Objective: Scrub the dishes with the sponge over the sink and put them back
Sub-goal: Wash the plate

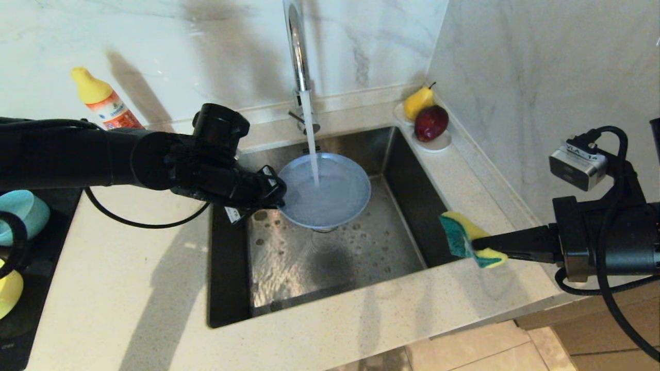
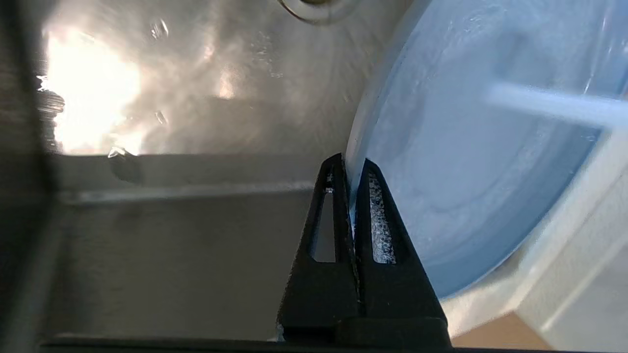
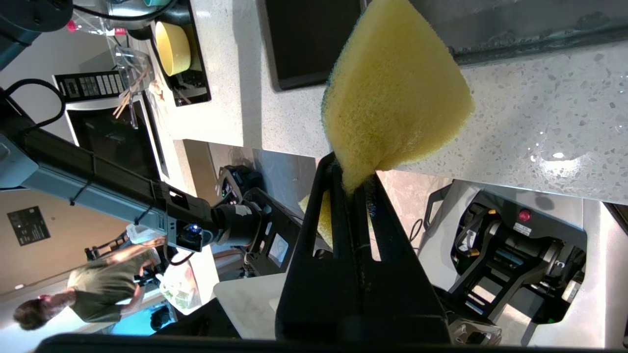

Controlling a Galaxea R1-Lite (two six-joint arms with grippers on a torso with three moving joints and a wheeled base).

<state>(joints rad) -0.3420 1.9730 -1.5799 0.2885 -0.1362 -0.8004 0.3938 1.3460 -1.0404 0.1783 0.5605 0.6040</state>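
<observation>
In the head view, the grey-blue plate (image 1: pixel 326 189) is held tilted over the sink (image 1: pixel 330 257) by the left gripper (image 1: pixel 276 191), whose fingers are clamped on the plate's left rim. A stream of water (image 1: pixel 310 136) from the chrome tap (image 1: pixel 297 46) is seen falling onto the plate's face. The right gripper (image 1: pixel 482 248) is held above the worktop (image 1: pixel 129 268) at the sink's right edge, pinched on the sponge (image 1: pixel 466 239), its green face turned toward the sink. A teal-blue bowl (image 1: pixel 23 214) and a yellow-green bowl (image 1: pixel 9 291) are seen on a dark surface at the worktop's left edge. A detergent bottle (image 1: pixel 105 105) stands near the worktop's back edge, to the left of the sink. A pear (image 1: pixel 416 102) and a dark red fruit (image 1: pixel 431 122) lie on a small white dish (image 1: pixel 438 143) at the sink's back right corner.

In the left wrist view, the two fingers (image 2: pixel 380 220) are seen closed on the plate's (image 2: pixel 466 186) thin rim, one on each face. The wet steel floor of the sink (image 2: pixel 196 122) lies beyond, and the stream (image 2: pixel 554 105) is seen crossing the plate.

In the right wrist view, the yellow face of the sponge (image 3: pixel 392 98) is shown squeezed at one end between the closed fingers (image 3: pixel 324 211), above the speckled worktop (image 3: pixel 539 127). The yellow-green bowl (image 3: pixel 172 48) can be made out far off.
</observation>
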